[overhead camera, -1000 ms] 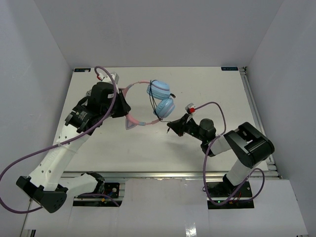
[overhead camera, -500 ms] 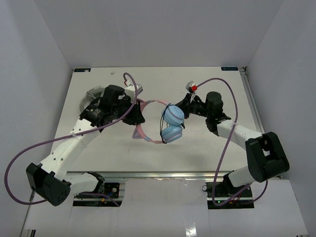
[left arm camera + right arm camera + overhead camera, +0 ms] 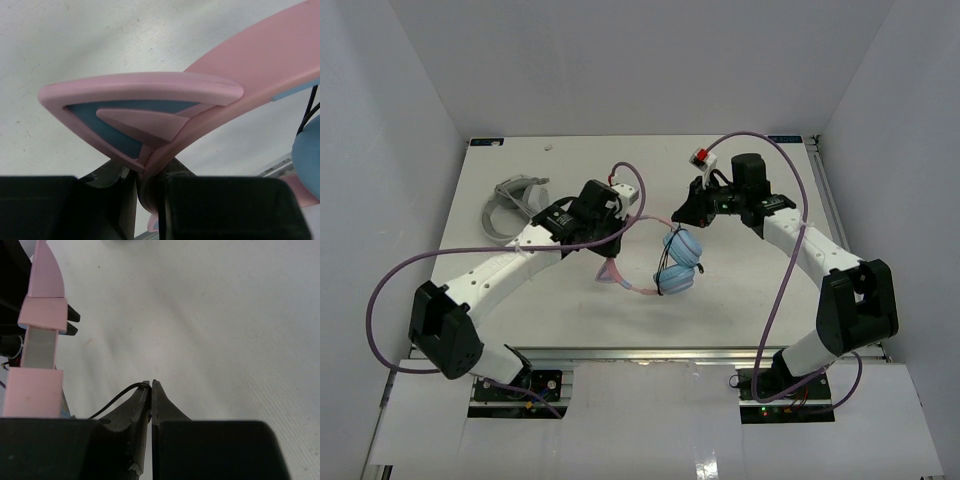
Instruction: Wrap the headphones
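The headphones hang just above the table's middle, two light-blue earcups stacked, the pink headband curving left to a cat ear. My left gripper is shut on the headband; in the left wrist view the jaws pinch the pink band right under the cat ear, an earcup at the right edge. My right gripper sits just beyond the earcups, shut on the thin black cable, which leaves the closed tips to the left. The headband stands edge-on at the left.
A grey-white looped band lies on the table at the far left, behind the left arm. Purple hoses arc over both arms. White walls close in the table on the left, right and back.
The left gripper has carried the headphones right and toward the near edge. The right arm has risen a little and is now on the far side of the earcups, still pinching the cable.
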Motion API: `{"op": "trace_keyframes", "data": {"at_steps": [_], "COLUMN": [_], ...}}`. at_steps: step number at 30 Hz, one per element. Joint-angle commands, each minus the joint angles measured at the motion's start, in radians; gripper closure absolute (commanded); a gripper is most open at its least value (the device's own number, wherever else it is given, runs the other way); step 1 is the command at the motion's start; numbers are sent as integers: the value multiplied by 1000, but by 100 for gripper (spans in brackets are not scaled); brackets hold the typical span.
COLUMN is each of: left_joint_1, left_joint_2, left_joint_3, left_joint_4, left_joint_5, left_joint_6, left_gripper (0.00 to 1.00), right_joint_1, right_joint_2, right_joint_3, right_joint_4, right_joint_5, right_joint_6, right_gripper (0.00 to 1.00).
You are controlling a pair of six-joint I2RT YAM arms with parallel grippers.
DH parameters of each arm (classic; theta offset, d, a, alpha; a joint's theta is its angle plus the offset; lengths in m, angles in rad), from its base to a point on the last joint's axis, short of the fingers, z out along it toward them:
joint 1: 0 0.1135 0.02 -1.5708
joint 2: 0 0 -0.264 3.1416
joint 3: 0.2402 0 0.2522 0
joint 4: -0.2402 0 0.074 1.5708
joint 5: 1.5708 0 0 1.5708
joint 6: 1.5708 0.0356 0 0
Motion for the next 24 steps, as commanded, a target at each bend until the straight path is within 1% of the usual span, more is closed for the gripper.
{"op": "trace_keyframes", "data": {"at_steps": [1,3,4,8,10,13,17,19,22,24], "left_joint_1": [-42,-42,-43,-42,-42,-42,-30,-9,16,55], "left_joint_2": [52,85,100,177,238,331,409,464,508,543], "left_joint_3": [27,32,35,57,98,182,251,304,339,378], "left_joint_4": [-113,-119,-124,-150,-188,-207,-218,-226,-225,-234], "left_joint_5": [-140,-260,-274,-412,-447,-448,-447,-438,-406,-398], "left_joint_6": [73,73,67,51,50,62,91,92,103,94], "left_gripper": [100,100,100,100,100,100,100,100,100,100], "right_joint_1": [-44,-52,-51,-52,-52,-51,-53,-55,-57,-57], "right_joint_2": [46,61,66,114,132,155,202,246,302,355], "right_joint_3": [112,126,130,161,172,181,193,220,263,294], "right_joint_4": [-50,-55,-55,-93,-104,-101,-93,-89,-75,-64], "right_joint_5": [42,-6,-17,-44,-34,-44,-33,-10,11,38], "right_joint_6": [-33,-13,-5,7,11,22,27,58,79,99], "right_gripper": [92,92,92,92,92,92,92,92,92,92]}}
